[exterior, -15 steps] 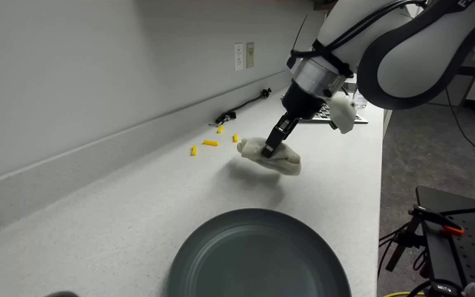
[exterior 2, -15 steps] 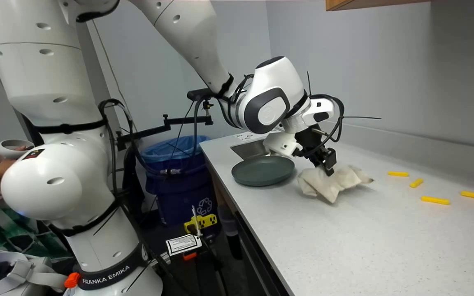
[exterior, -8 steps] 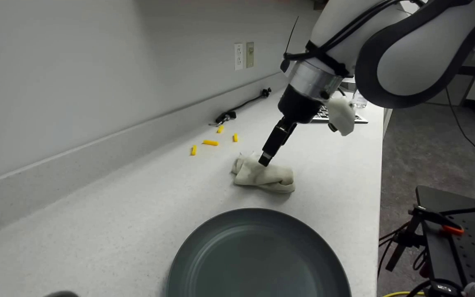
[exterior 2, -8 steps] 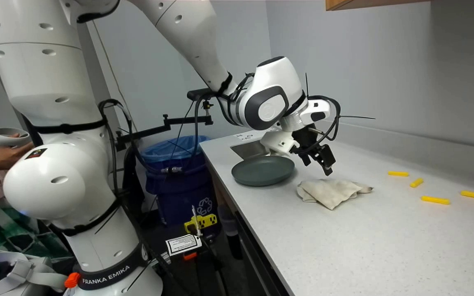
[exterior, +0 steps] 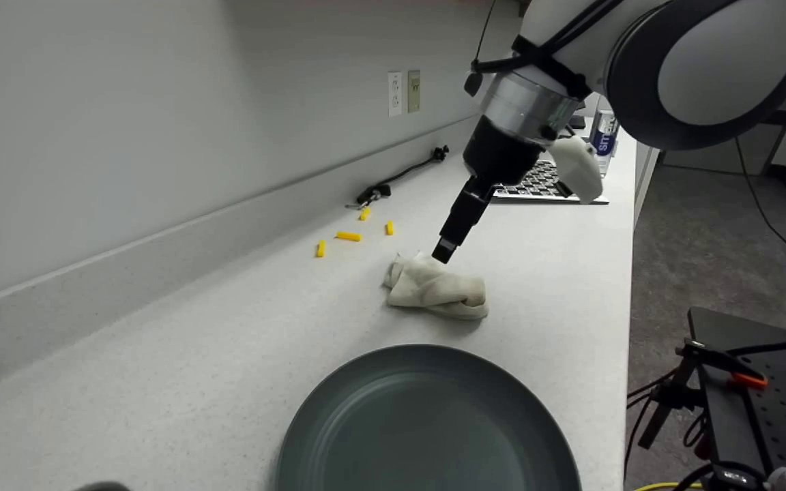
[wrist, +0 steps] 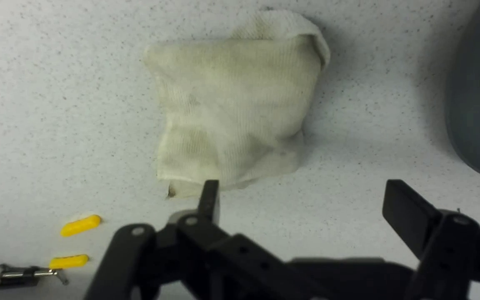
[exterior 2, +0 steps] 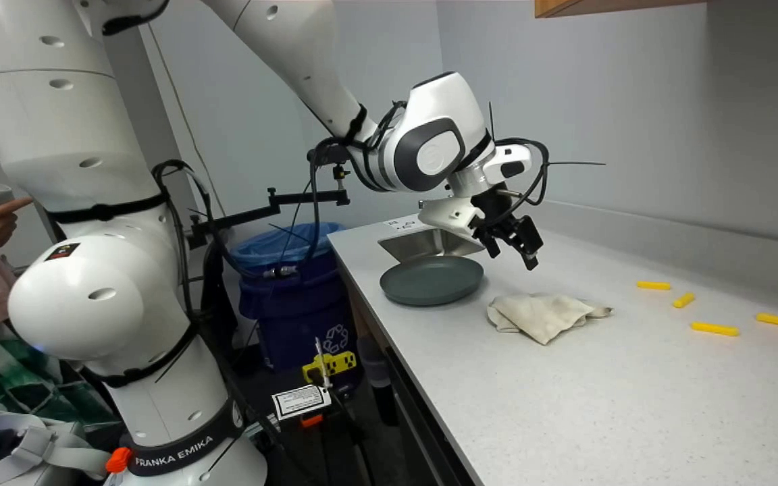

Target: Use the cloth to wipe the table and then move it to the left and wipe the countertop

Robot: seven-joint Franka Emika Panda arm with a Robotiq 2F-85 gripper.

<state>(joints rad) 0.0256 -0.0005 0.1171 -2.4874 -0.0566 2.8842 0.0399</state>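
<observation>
Dark grey-green, the plate (exterior: 427, 423) sits nearest in an exterior view, flat on the desk (exterior: 195, 382) and probably only parked there, since the task has no use for it. Just beyond, the cloth (exterior: 437, 290) lies folded and rumpled, its weight wholly on the desk. Above the desk, near the cloth's edge, hangs the end effector (wrist: 302, 185), jaws well apart, holding and touching nothing: a stance that would suit either gripping the cloth or leaving it where it lies. Farther off, four yellow pieces (exterior: 348, 236) lie scattered, perhaps meant as mess for the wiping. Beyond these, a black cord (exterior: 398, 177) rests near the backsplash (exterior: 161, 266), likely out of the cloth's path.
</observation>
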